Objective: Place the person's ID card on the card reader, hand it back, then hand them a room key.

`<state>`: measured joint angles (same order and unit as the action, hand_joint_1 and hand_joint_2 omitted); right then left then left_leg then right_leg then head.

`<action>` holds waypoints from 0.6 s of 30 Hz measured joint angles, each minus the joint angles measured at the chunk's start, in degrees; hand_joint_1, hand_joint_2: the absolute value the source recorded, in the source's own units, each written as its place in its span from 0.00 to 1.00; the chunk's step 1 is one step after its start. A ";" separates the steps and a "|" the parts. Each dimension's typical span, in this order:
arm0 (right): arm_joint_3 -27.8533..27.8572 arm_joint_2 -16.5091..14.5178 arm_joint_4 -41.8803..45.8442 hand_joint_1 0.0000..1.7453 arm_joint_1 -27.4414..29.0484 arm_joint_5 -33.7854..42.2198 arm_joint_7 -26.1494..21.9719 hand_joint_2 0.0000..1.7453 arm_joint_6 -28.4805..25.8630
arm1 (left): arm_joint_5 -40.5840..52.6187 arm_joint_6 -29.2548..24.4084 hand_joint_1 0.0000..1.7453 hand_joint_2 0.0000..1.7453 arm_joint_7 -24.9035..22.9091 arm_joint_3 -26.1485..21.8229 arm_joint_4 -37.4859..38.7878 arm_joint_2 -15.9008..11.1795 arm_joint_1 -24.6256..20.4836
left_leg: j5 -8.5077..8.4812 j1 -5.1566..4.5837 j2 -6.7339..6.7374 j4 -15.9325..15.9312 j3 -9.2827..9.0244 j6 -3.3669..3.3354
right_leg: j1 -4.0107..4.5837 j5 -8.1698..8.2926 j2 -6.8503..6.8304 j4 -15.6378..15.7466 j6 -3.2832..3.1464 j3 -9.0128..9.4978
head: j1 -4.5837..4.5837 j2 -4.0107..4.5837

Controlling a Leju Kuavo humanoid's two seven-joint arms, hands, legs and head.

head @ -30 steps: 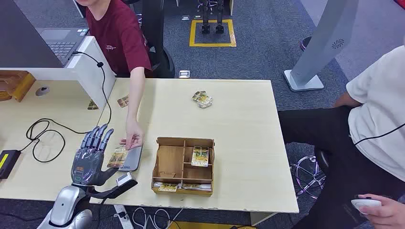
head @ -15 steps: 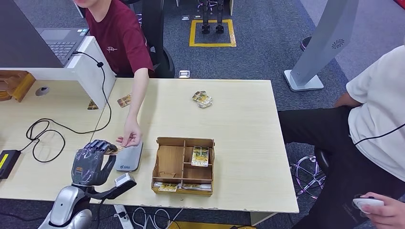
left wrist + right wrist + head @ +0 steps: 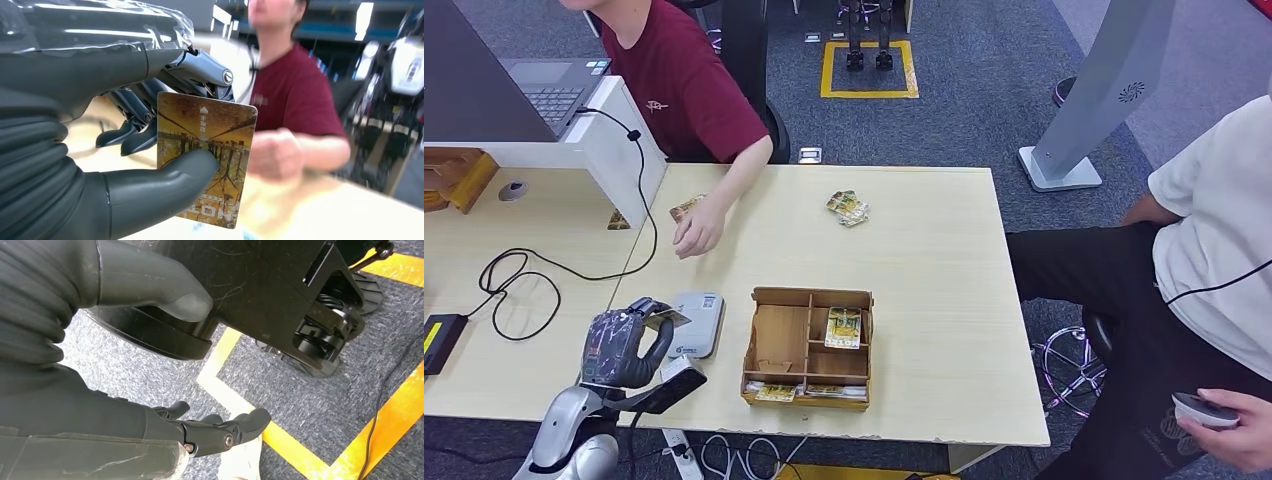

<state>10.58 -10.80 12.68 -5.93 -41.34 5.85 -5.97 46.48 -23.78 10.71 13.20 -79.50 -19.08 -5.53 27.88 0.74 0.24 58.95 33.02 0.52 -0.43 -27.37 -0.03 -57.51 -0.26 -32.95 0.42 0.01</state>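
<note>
**Card pinched in the left hand, just short of the reader**

The left hand (image 3: 620, 345) grips the card (image 3: 206, 157) between thumb and fingers (image 3: 150, 117); the wrist view shows the thumb pressed on the card's face and the fingers behind it. Seen from the head, the card (image 3: 664, 318) sticks out of the hand towards the reader (image 3: 696, 323), near its edge but not lying on it. The right hand (image 3: 220, 432) hangs by the floor, fingers loosely apart and holding nothing.

Beside the reader stands a wooden tray (image 3: 808, 348) with more cards in its compartments. The person (image 3: 679, 80) in the dark red shirt draws a hand (image 3: 696, 230) back above the table (image 3: 924, 260), well apart from the reader.

Risks, as I judge them: the pinch covers only one part of the card, so a turn of the wrist could let it pivot or slip out. Let go too early, it could land off the reader's pad and lie flat on the table, hard for these fingers to lift. The card also looks much like those in the tray, so a mix-up at hand-back is possible.

Writing: the card carries a small arrow and a few characters at one end and large letters at the other, partly hidden, perhaps "HOTEL". The reader has a small logo, too small to read.
</note>
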 joint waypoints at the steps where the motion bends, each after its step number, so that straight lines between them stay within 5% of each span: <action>1: 0.00 0.00 0.00 0.00 0.01 0.18 0.00 1.00 -0.08 | -2.09 1.93 1.00 1.00 -0.09 0.00 -0.18 0.43 -0.15 | 0.00 0.00 0.00 0.00 0.00 0.00 | 0.00 0.00 0.00 0.00 0.00 0.00 | 0.00 0.00; 9: 0.04 0.00 -0.02 0.00 0.30 1.35 -0.60 1.00 -1.22 | -21.96 17.00 1.00 1.00 -4.10 -0.02 -2.43 4.72 -1.68 | 0.00 -0.03 -0.01 0.02 0.01 0.00 | -0.02 0.00 0.00 0.00 0.01 0.00 | 0.00 -0.01; 18: 0.25 0.02 -0.06 0.00 0.75 1.69 -1.01 1.00 -2.37 | -27.88 17.22 1.00 1.00 -7.60 -0.64 -3.12 7.83 -3.33 | 0.00 -0.01 0.00 0.02 0.00 0.00 | -0.03 0.00 0.00 0.00 0.00 -0.01 | 0.00 0.00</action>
<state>10.83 -10.78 12.62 -5.18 -39.65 4.84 -8.34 18.60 -6.56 3.11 12.56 -82.62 -11.24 -8.86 27.88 0.73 0.24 58.96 33.03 0.51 -0.46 -27.37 -0.03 -57.51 -0.26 -32.97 0.42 0.01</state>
